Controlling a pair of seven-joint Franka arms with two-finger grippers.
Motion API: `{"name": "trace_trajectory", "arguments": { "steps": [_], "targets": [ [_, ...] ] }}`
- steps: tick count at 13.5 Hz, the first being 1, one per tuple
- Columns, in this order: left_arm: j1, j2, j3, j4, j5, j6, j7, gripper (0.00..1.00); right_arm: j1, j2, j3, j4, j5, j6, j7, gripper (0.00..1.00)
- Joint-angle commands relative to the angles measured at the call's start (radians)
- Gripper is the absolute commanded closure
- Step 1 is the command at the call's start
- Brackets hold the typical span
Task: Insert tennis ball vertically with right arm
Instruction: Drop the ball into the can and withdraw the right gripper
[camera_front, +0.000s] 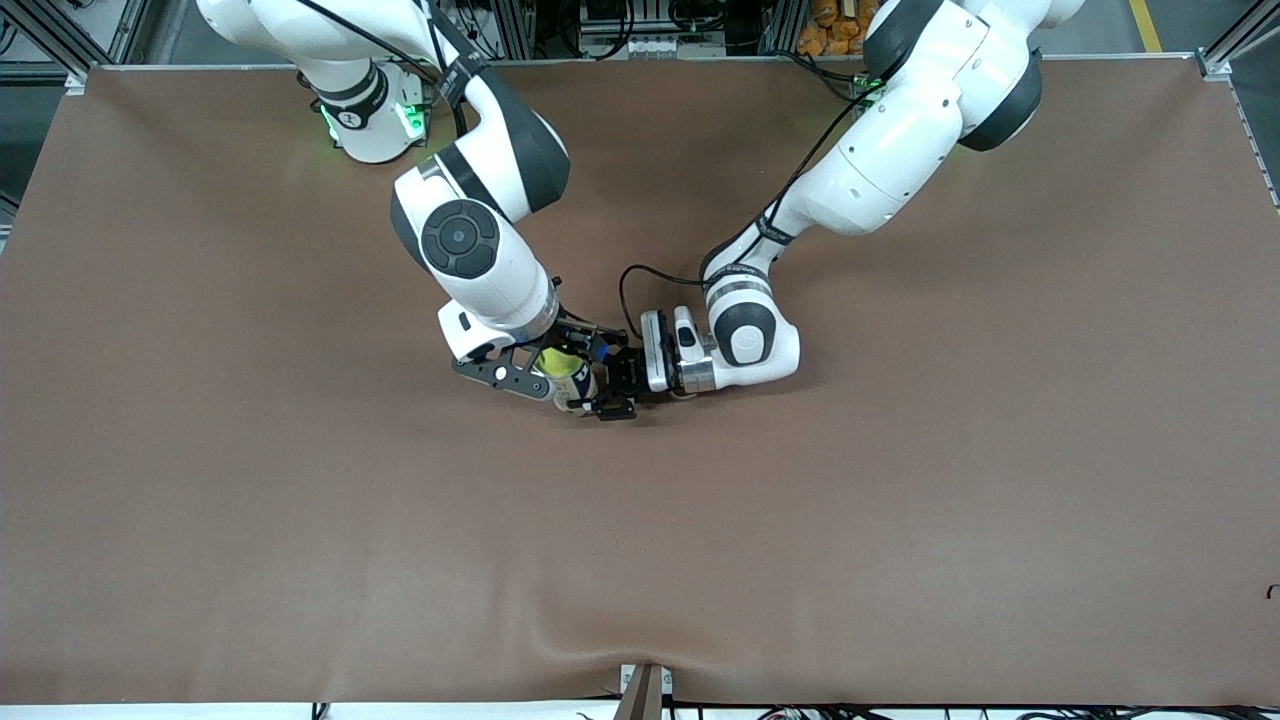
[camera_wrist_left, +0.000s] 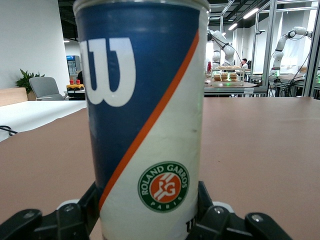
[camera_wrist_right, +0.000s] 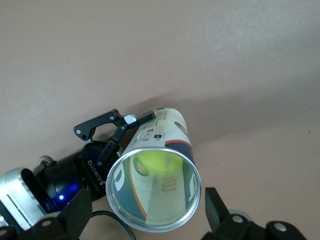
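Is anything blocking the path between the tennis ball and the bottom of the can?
Nothing visible. The tennis ball already lies inside the open Wilson can, which stands upright on the table, clamped by the left gripper. The right gripper hangs over the mouth, jaws open and empty.

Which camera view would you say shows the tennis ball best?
The right wrist view: it looks down the open can at the tennis ball inside. The front view shows only a yellow patch under the right gripper; the left wrist view hides it.
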Motion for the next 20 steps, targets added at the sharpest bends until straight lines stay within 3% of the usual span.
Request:
{"name": "trace_trajectory", "arguments": {
  "steps": [1, 2, 4, 5, 10, 14, 17, 20],
  "targets": [
    [-0.014, 0.029, 0.004, 0.011, -0.040, 0.017, 0.097, 0.23, -0.007, 0.001, -0.009, 0.029, -0.004, -0.006, 0.004, 0.00],
    [-0.011, 0.029, 0.004, 0.011, -0.038, 0.017, 0.097, 0.23, -0.029, -0.001, -0.009, 0.037, -0.002, -0.008, -0.007, 0.00],
    [-0.005, 0.024, 0.004, 0.008, -0.035, 0.017, 0.083, 0.05, -0.062, -0.019, -0.009, 0.039, -0.001, -0.019, -0.057, 0.00],
    [-0.003, 0.024, 0.004, 0.005, -0.035, 0.017, 0.082, 0.00, -0.082, -0.030, -0.010, 0.035, -0.001, -0.049, -0.102, 0.00],
    [0.031, -0.002, 0.004, -0.042, -0.021, 0.014, 0.079, 0.00, -0.265, -0.105, -0.010, 0.011, -0.001, -0.203, -0.427, 0.00],
    [0.060, -0.055, 0.005, -0.108, -0.011, 0.012, 0.056, 0.00, -0.409, -0.201, -0.010, -0.072, -0.001, -0.215, -0.622, 0.00],
    [0.115, -0.129, 0.004, -0.185, 0.101, 0.011, -0.038, 0.00, -0.509, -0.347, -0.012, -0.184, -0.002, -0.230, -0.765, 0.00],
    [0.176, -0.173, -0.008, -0.234, 0.201, 0.004, -0.087, 0.00, -0.552, -0.427, -0.013, -0.172, -0.008, -0.324, -0.785, 0.00]
  ]
}}
